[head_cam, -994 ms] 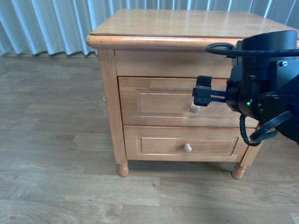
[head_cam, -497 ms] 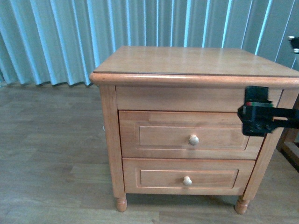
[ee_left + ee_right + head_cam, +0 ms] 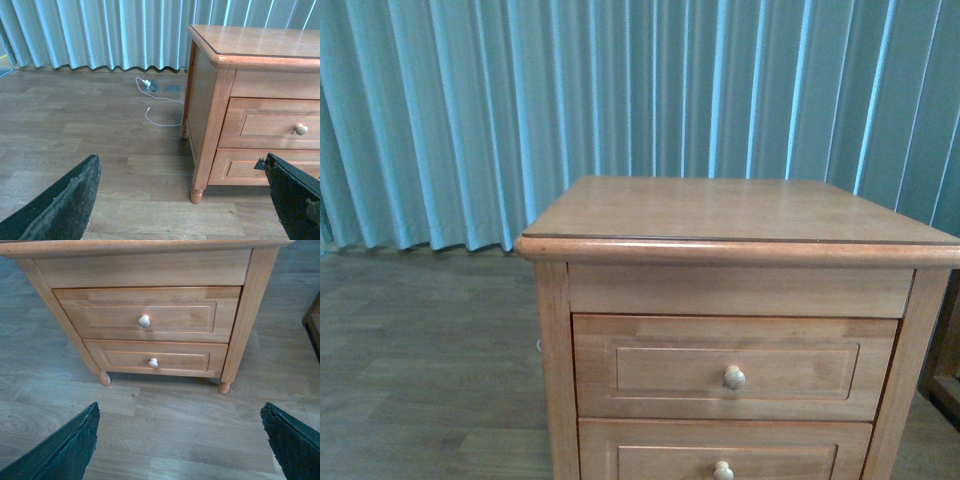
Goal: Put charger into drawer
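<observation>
Step in hand: approach, upper drawer [image 3: 145, 315] shut, knob [image 3: 144, 321] ahead of right end effector [image 3: 180, 450]. Both end effectors released, empty; left end effector [image 3: 190, 200] likewise. Charger seen on floor by nightstand. Next: grip knob, pull.

Open wood floor [image 3: 165, 435] lies in front of the nightstand [image 3: 720, 215]. The drawer [image 3: 145, 315] is closed flush, blocking access inside. A white cable [image 3: 157, 102] trails beside the nightstand's side.

Light-wood nightstand [image 3: 720, 215] on grey wood-plank floor [image 3: 75, 130], pale blue pleated curtain [image 3: 520, 100] behind. Lower drawer [image 3: 155, 357] shut, round knob [image 3: 153, 362]. White cable [image 3: 157, 107] lies on floor beside nightstand.
</observation>
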